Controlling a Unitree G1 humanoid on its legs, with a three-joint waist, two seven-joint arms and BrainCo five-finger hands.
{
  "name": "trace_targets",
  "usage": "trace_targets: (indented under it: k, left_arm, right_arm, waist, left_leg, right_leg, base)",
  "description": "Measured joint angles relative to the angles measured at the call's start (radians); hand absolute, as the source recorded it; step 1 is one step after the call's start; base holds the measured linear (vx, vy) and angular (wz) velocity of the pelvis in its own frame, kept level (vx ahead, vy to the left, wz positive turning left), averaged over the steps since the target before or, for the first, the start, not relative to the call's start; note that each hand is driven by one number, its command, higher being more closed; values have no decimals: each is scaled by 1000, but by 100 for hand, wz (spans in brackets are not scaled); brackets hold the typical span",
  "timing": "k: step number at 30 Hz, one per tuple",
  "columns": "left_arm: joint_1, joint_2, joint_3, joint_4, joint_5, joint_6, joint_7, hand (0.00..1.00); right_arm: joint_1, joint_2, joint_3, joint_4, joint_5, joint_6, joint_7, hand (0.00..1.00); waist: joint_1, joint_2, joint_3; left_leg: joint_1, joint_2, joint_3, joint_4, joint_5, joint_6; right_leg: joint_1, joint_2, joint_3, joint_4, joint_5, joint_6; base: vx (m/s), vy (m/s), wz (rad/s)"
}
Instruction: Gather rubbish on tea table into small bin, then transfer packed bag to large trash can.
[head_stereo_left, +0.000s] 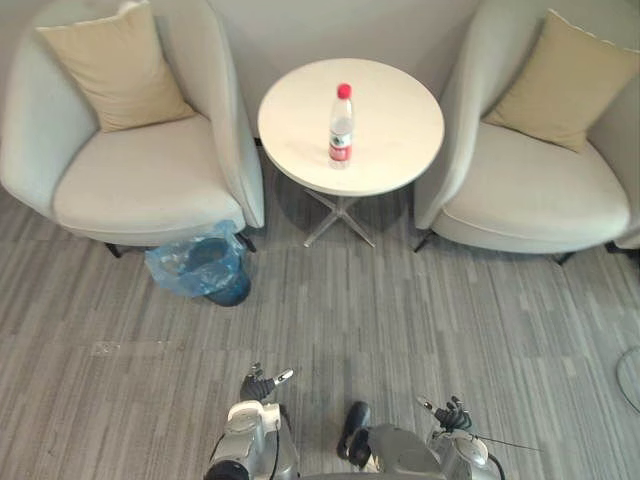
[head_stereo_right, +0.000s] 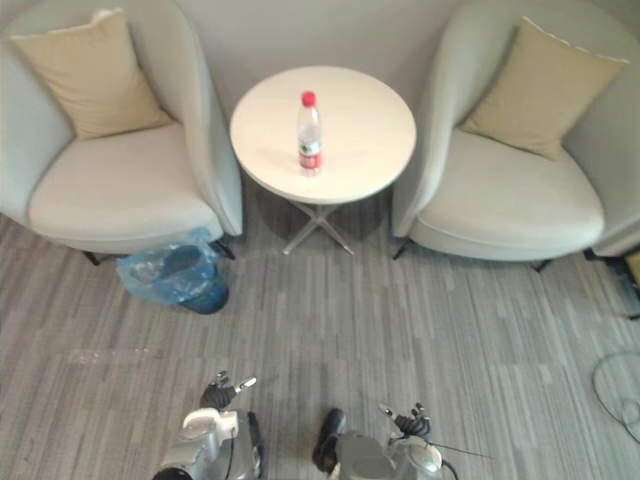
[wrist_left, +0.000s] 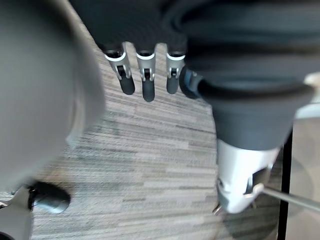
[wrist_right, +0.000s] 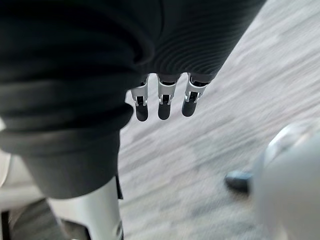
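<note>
A: bottle (head_stereo_left: 341, 125)?
B: Upright, mid tea table (head_stereo_left: 400, 95).
A: small bin (head_stereo_left: 215, 270)?
B: On carpet (head_stereo_left: 400, 320) beside armchair (head_stereo_left: 140, 175), lined with blue bag (head_stereo_left: 168, 268).
A: Hands?
B: left hand (head_stereo_left: 262, 383), right hand (head_stereo_left: 450, 412): low, fingers straight, holding nothing.

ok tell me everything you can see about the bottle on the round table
The bottle looks like clear plastic, slim, with a red cap screwed on and a red label band around its lower part. It stands upright near the middle of the round white table, with only its base touching the tabletop. Nothing else touches it or leans on it. How much liquid it holds cannot be told.
</note>
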Motion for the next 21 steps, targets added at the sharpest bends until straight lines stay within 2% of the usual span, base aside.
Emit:
trace_targets:
  k: [1, 2, 3, 4, 5, 6, 7, 8, 9, 10, 11, 12, 13, 14, 15, 17, 18, 19, 20, 21]
  left_arm:
    - [1, 5, 10, 1, -1, -1, 1, 0]
    - [3, 5, 14, 1, -2, -1, 1, 0]
    - [7, 17, 18, 4, -4, -3, 2, 0]
    - [5, 21, 16, 5, -4, -3, 2, 0]
    - [-4, 31, 19, 2, -6, -2, 1, 0]
    - [-4, 40, 38, -7, -8, -5, 1, 0]
    - [1, 43, 59, -15, -7, -12, 1, 0]
    - [8, 41, 60, -14, -6, -12, 1, 0]
    - [38, 34, 49, 0, -6, -12, 1, 0]
    - [40, 44, 43, 21, -6, -6, 0, 0]
    - [36, 51, 42, 36, -7, -1, 0, 0]
    - [36, 54, 38, 37, -8, -1, 0, 0]
    - [38, 73, 4, 46, -10, 1, 0, 0]
    - [41, 87, -17, 48, -15, 4, 0, 0]
    - [43, 89, -23, 48, -15, 5, 0, 0]
    - [51, 92, -23, 52, -16, 5, 1, 0]
    - [49, 92, -23, 52, -16, 5, 1, 0]
    - [38, 91, -24, 52, -16, 4, 1, 0]
    - [25, 87, -24, 54, -16, 3, 1, 0]
    - [23, 86, -26, 55, -16, 3, 0, 0]
  right_arm:
    - [-2, 4, 2, 2, -1, 2, -1, 0]
    - [-1, 11, 3, 1, -2, 2, -1, 0]
    - [-10, 41, 3, 3, -2, 2, -3, 0]
    - [-15, 44, 5, 6, -2, 3, -3, 0]
    - [-30, 46, 8, 17, -3, 8, -1, 0]
    - [-34, 49, 3, 21, -5, 12, -2, 0]
    - [-35, 49, 2, 37, -11, 14, -1, 0]
    - [-25, 45, 3, 41, -12, 15, -1, 0]
    - [-19, 20, 7, 55, -20, 14, 2, 0]
    - [-26, 19, 10, 69, -35, 16, 5, 0]
    - [-29, 20, 15, 73, -51, 18, 8, 0]
    - [-29, 25, 16, 74, -52, 20, 8, 0]
    - [-17, 40, 17, 76, -52, 26, 12, 0]
    - [-22, 40, 19, 72, -52, 25, 16, 0]
    - [-24, 38, 19, 73, -52, 25, 17, 0]
    - [-22, 35, 42, 76, -52, 24, 23, 0]
    - [-24, 36, 46, 76, -53, 24, 23, 0]
    - [-35, 37, 50, 77, -53, 24, 25, 0]
    - [-46, 31, 50, 75, -53, 24, 25, 0]
    - [-50, 26, 50, 76, -53, 24, 25, 0]
  waist:
    - [16, -10, 3]
    - [20, -12, 0]
    - [21, -34, -15]
    - [17, -38, -15]
    - [17, -52, -10]
    - [33, -57, -8]
    - [43, -74, -24]
    - [42, -78, -44]
    - [46, -34, -83]
    - [42, -55, -94]
    - [38, -56, -97]
    - [36, -59, -97]
    - [27, -77, -94]
    - [17, -89, -91]
    - [11, -89, -91]
    - [3, -85, -89]
    - [3, -85, -89]
    - [-1, -80, -88]
    - [-6, -72, -83]
    - [-6, -66, -79]
  left_leg:
    - [18, -35, -20, -103, 104, -8]
    - [28, -41, -17, -129, 144, -9]
    - [41, -72, 7, -143, 155, 27]
    - [38, -74, 15, -127, 150, 39]
    - [-4, -68, 37, -13, 119, 67]
    - [-54, -52, 59, 141, 97, 83]
    - [-74, -86, 65, 139, 39, 62]
    - [-51, -100, 62, 56, 49, 72]
    - [-28, -86, 57, 2, 72, 89]
    - [-11, -102, 79, 5, 38, 84]
    - [21, -115, 88, -28, 24, 86]
    - [37, -121, 90, -48, 23, 86]
    - [97, -146, 90, -110, 17, 97]
    - [155, -162, 83, -153, 17, 96]
    - [172, -163, 77, -161, 17, 95]
    - [261, -161, 66, -193, 13, 98]
    - [269, -157, 63, -195, 11, 95]
    - [274, -141, 40, -194, 9, 92]
    - [280, -120, 20, -194, 6, 86]
    - [288, -111, 11, -195, 1, 77]
  right_leg:
    - [23, -15, 21, -2, -13, 17]
    - [30, -17, 41, -3, -20, 25]
    - [41, -34, 97, -23, -24, 30]
    - [43, -34, 118, -37, -18, 22]
    - [77, -37, 185, -102, 33, 22]
    - [108, -41, 237, -127, 60, 24]
    - [145, -71, 283, -128, 51, 41]
    - [149, -79, 289, -128, 46, 49]
    - [146, -62, 318, -83, 7, 83]
    - [117, -97, 329, 1, -22, 107]
    - [37, -121, 341, 171, -31, 119]
    - [3, -131, 343, 246, -26, 120]
    - [-92, -162, 351, 454, -31, 132]
    - [-135, -173, 330, 551, -69, 120]
    - [-140, -173, 314, 561, -81, 114]
    - [-173, -164, 196, 476, -124, 73]
    - [-181, -152, 190, 444, -125, 69]
    - [-219, -104, 195, 340, -116, 55]
    - [-249, -59, 206, 237, -80, 38]
    - [-261, -41, 211, 185, -48, 35]
  base:
    - [336, 138, -35]
    - [466, 158, -29]
    - [432, 129, -7]
    - [537, 198, 1]
    - [352, 173, -8]
    - [469, 290, -22]
    - [374, 229, -30]
    - [442, 282, -64]
    - [339, 195, -71]
    - [370, 238, -79]
    - [226, 135, -34]
    - [304, 163, -15]
    - [340, 126, 7]
    - [411, 142, 14]
    - [355, 85, 27]
    - [377, 29, 27]
    - [375, -50, 28]
    - [329, -99, 42]
    - [323, -115, 47]
    - [387, -163, 48]
